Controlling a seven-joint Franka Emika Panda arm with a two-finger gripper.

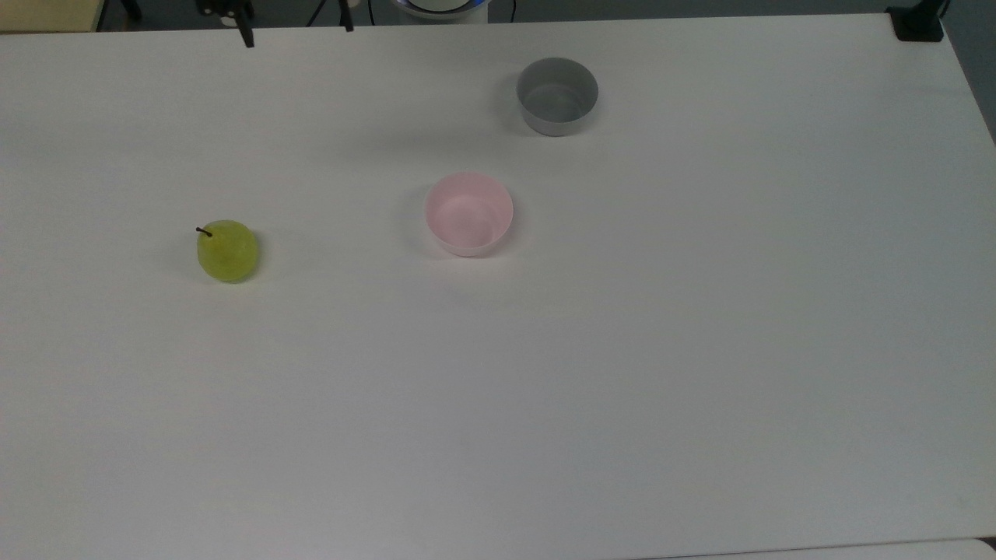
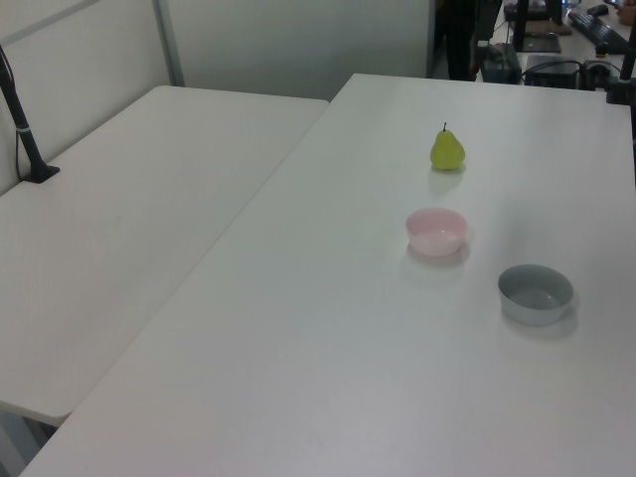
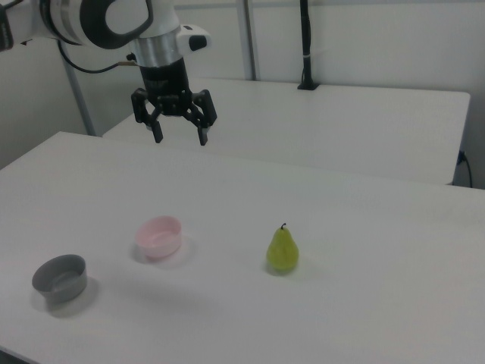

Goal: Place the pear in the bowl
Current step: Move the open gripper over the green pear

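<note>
Top view, going left to right: pear [image 1: 227, 250] sits on the white table [image 1: 622, 373], well left of both bowls. Yellow-green, rounded, a bit glossy, short dark brown stem at the top view's upper left of the fruit. From above it reads almost round; in the left view the pear [image 2: 447, 150] stands upright with a narrower neck and wider base, stem pointing up. Same in the right view, pear [image 3: 283, 249] upright, stem up, small shadow around its base.

Gripper [image 1: 296, 27] is at the top edge of the top view, two dark fingertips spread wide apart, nothing between them. In the right view the gripper [image 3: 179, 137] hangs high above the table, fingers pointing down, jaws wide, empty. The pear is well apart from the gripper: below it and toward the top view's left; in the right view it is lower and off to the right view's right of the gripper.

Pink bowl [image 1: 468, 214] next, pale pink, round, smooth plain inside, empty, upright. It is well apart from the gripper, toward the top view's lower right of it; in the right view the pink bowl [image 3: 159, 236] lies almost under the gripper, far below. Pear and pink bowl well apart, not touching.

Grey bowl [image 1: 557, 96] farthest right in the top view, empty, upright, near the pink bowl but apart.
</note>
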